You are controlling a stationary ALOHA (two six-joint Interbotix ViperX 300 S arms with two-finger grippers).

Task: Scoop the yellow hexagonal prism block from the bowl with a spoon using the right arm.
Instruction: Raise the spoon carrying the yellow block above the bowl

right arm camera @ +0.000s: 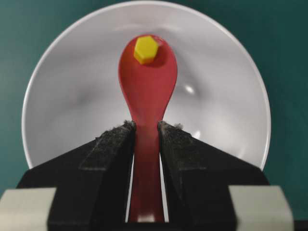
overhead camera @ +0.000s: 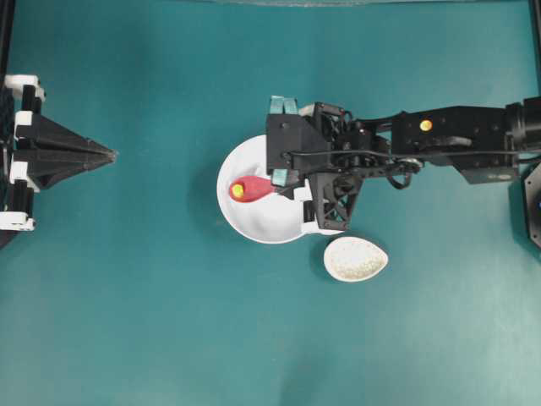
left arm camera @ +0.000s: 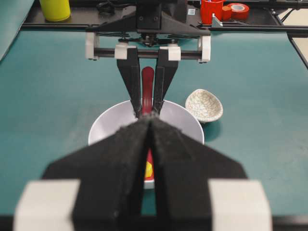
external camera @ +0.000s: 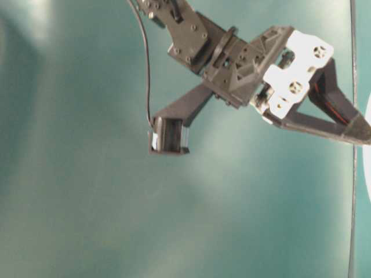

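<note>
Overhead view: teal bench (overhead camera: 127, 321) w/ a large round plain white bowl (overhead camera: 245, 222) near centre. The right arm (overhead camera: 456, 139), black w/ white fittings, reaches in from the right edge. Its hand (overhead camera: 277, 178) is over the bowl's right side, fingers clamped narrow on the handle of a glossy pink-red spoon (overhead camera: 254, 188). The spoon's oval scoop points left and sits inside the bowl's outline.

The yellow hexagonal prism block (overhead camera: 238, 191) lies in the scoop, toward its far tip. In the right wrist view the block (right arm camera: 146, 49) shows a flat six-sided top face, pale to mid yellow, w/ short side facets; it's far smaller than the scoop around it. Same view: the spoon (right arm camera: 147, 96) runs straight up the middle from between the hand's two black padded fingers (right arm camera: 113, 154), which press on both sides of the handle; white bowl (right arm camera: 67, 96) fills the background behind. Can't tell if the scoop touches the bowl's floor or is held just above it.

Just beside the bowl, at its lower right in the overhead view, a small speckled off-white oval spoon rest (overhead camera: 355, 259), not touching the spoon.

Left hand (overhead camera: 106, 155) is at the far left edge, well apart from the bowl, pointed toward it; in the left wrist view its fingers (left arm camera: 120, 159) are pressed together w/ nothing between.
</note>
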